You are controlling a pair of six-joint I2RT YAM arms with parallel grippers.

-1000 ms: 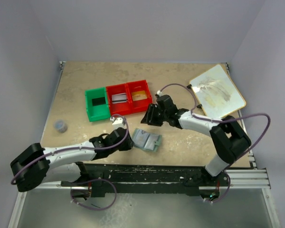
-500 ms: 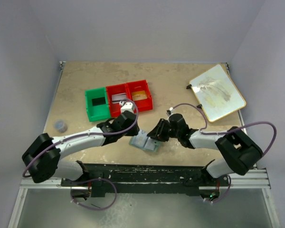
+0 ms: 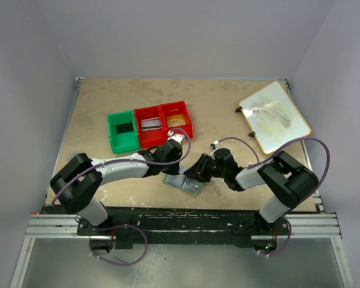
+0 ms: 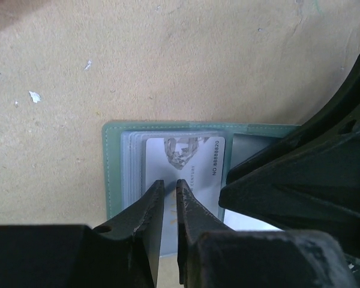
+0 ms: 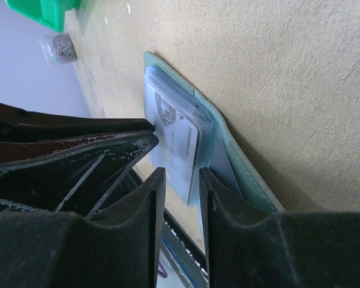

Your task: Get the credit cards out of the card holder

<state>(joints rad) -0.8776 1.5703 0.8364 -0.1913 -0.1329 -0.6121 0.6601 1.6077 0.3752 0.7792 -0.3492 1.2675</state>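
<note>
The card holder (image 3: pixel 181 182) lies open on the table near the front edge, grey-green with pale blue-grey pockets (image 4: pixel 123 174). A pale credit card (image 4: pixel 186 162) with a diamond picture sits in its left pocket and also shows in the right wrist view (image 5: pixel 177 141). My left gripper (image 4: pixel 167 183) stands over this card, jaws nearly together with only a thin gap, tips at the card's face. My right gripper (image 5: pixel 181 175) is slightly open at the wallet's near edge, its fingers either side of the card's end and pocket edge. Its body covers the wallet's right half (image 4: pixel 300 174).
A green bin (image 3: pixel 121 131) with a dark card and two red bins (image 3: pixel 150 125) (image 3: pixel 176 119) stand behind the wallet. A cream board (image 3: pixel 275 117) lies at the back right. A small grey object (image 5: pixel 59 48) lies far left. The table's front edge is just in front of the wallet.
My left arm has swung right and forward until its gripper reached the wallet's left half. My right gripper came down from behind to the wallet's right side and stays there.
</note>
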